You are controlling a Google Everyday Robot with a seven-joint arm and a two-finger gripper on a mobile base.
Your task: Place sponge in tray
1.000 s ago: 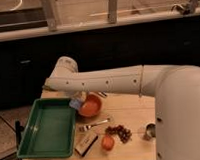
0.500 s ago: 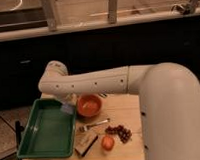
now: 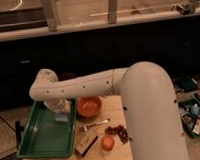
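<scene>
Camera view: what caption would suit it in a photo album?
The gripper hovers over the far end of the green tray, pale blue sponge at its tip, orange bowl alongside.

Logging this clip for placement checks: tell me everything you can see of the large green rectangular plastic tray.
The large green rectangular plastic tray looks like smooth moulded plastic, with a raised rim all round and a flat floor. It lies level on the left part of the light wooden table, its right rim close to the round orange bowl. The gripper hangs over its far right corner with the small pale blue sponge just beneath. Whether the sponge touches the floor cannot be told.
</scene>
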